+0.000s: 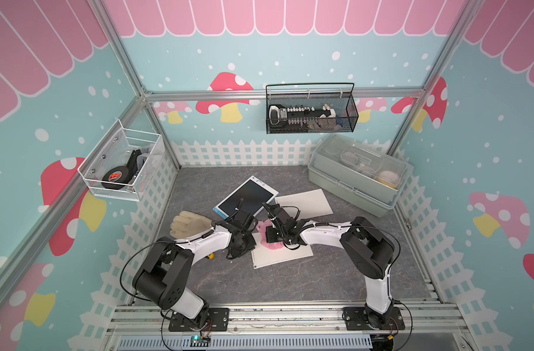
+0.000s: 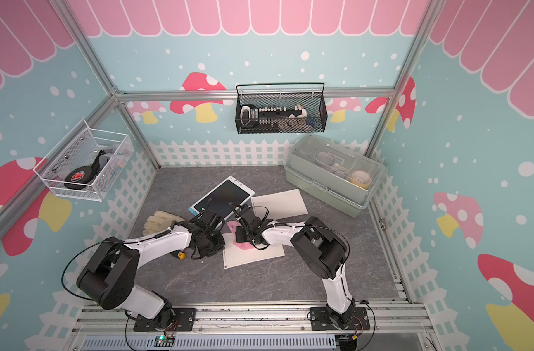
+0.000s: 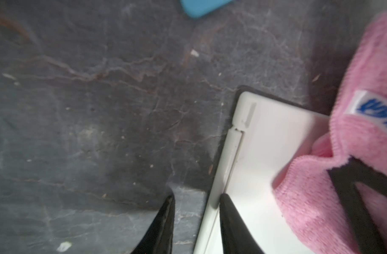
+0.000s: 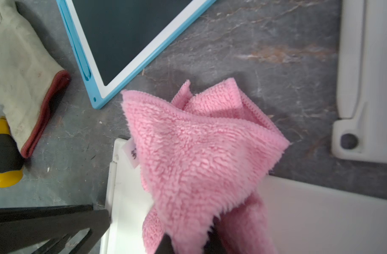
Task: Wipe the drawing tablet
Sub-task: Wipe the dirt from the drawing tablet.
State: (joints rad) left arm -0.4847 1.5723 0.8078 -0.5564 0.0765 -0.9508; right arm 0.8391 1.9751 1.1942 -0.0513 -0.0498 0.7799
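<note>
Where the two arms meet: over the middle of the table (image 1: 259, 282), just in front of the drawing tablet (image 1: 248, 197).
Tablet: flat, face up, in the middle of the table and a bit toward the back edge, turned at a slant. Blue rim, dark screen.
Pink cloth (image 4: 199, 154): bunched up in the right fingers (image 3: 346, 189), over a corner of the near white board (image 1: 284, 258). It is close to the tablet's near corner, with bare table showing between them.
Right fingers: shut tight, pinching the pink cloth.
Left fingers (image 3: 226, 206): a little way apart, holding nothing. One tip is over the near white board, right by its edge. The other tip is over bare table.
Near white board: flat, between the tablet and the front edge.
Far white board (image 1: 305, 202): flat, just beside the tablet, on the side toward the right edge.
Glove (image 1: 189, 225): pale with a red cuff, flat, toward the left edge.
Yellow and black handle (image 4: 3, 158): beside the glove's cuff.
Clear box (image 1: 356, 176): back right corner.
</note>
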